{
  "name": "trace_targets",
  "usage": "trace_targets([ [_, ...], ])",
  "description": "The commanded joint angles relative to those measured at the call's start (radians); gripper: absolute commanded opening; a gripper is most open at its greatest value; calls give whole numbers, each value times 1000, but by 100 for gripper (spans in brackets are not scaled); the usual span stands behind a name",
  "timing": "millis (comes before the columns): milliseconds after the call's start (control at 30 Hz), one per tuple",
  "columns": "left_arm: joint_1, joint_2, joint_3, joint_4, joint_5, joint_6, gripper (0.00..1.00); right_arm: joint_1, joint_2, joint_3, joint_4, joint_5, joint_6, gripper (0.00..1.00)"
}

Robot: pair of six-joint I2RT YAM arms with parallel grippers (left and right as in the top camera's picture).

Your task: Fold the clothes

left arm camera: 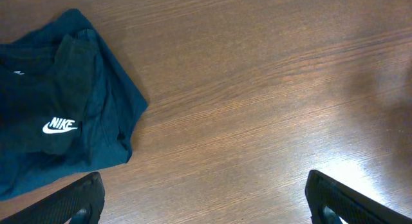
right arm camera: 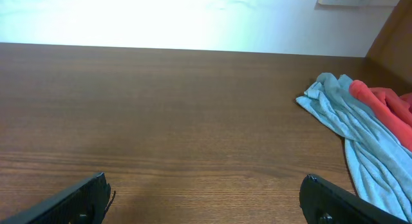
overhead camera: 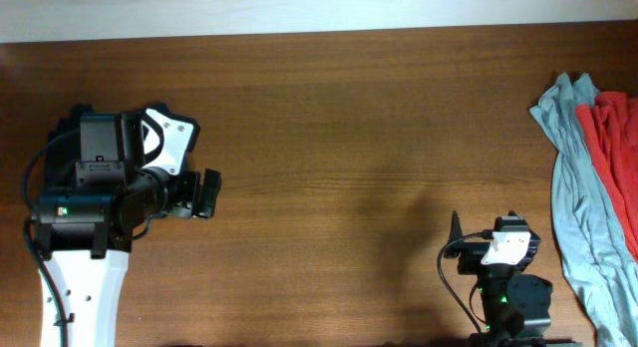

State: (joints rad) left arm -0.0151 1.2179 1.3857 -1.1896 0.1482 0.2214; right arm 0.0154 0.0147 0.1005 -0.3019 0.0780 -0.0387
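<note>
1. Black T-shirt (left arm camera: 61, 102): soft dark cloth, nearly black with a teal cast. It shows in the left wrist view, at the left edge of that picture, and peeks out from under the left arm in the overhead view. It lies flat on the table in overlapping layers, one flap over another, with a rounded, rumpled outer edge.
2. White logo (left arm camera: 60, 125): a small swoosh with lettering above it, printed on the upper layer of the T-shirt and facing up.
3. Left gripper (left arm camera: 206, 208): it hovers above the table just beside the T-shirt's right edge. The jaws stand wide apart and hold nothing. One dark tip is near the shirt's lower corner and not touching it. In the overhead view the gripper (overhead camera: 206, 192) points toward the table's middle.
4. Grey-blue garment (overhead camera: 583, 197): a long crumpled strip at the table's far right edge, well apart from both grippers. In the right wrist view (right arm camera: 354, 130) it runs from a bunched end down toward the lower right.
5. Red garment (overhead camera: 613, 138): it lies on and against the right side of the grey-blue garment, touching it. It is partly cut off by the picture edge and also shows at the right wrist view's edge (right arm camera: 386, 103).
6. Right gripper (right arm camera: 206, 208): it sits low over the near edge of the table, jaws spread wide and holding nothing. In the overhead view (overhead camera: 485, 232) it is left of the grey-blue garment.
7. Table (overhead camera: 349, 128): brown wood grain. Its bare surface lies between the two arms and between each gripper and the garments.
8. Wall (right arm camera: 161, 18): pale, behind the table's far edge.
</note>
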Motion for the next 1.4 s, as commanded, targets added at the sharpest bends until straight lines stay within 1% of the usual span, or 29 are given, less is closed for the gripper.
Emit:
trace_targets([
  [0, -4, 0, 5, -1, -4, 16, 99, 5, -8, -9, 3, -7, -6, 99],
  [433, -4, 0, 5, -1, -4, 16, 99, 5, -8, -9, 3, -7, -6, 99],
  [633, -5, -68, 1, -2, -9, 16, 99, 5, -8, -9, 3, -7, -6, 99],
  [667, -5, -90, -4, -4, -29, 16, 99, 5, -8, -9, 3, -7, -6, 99],
  [767, -4, -187, -38, -16, -191, 16, 99, 5, -8, -9, 3, -7, -6, 99],
  [833, -3, -258, -73, -16, -244, 16, 99, 5, -8, -9, 3, -7, -6, 99],
  [900, -3, -328, -118, -16, -247, 16, 99, 5, -8, -9, 3, -7, -6, 99],
  [1000, 0, -479, -255, -16, -261, 16, 99, 5, -8, -9, 3, -7, -6, 99],
  [1133, 26, -596, -421, 10, -268, 15, 99, 5, -8, -9, 3, -7, -6, 99],
  [1200, 29, -639, -500, 61, -261, 15, 99, 5, -8, -9, 3, -7, -6, 99],
  [1367, 29, -728, -686, 311, -257, 15, 99, 5, -8, -9, 3, -7, -6, 99],
])
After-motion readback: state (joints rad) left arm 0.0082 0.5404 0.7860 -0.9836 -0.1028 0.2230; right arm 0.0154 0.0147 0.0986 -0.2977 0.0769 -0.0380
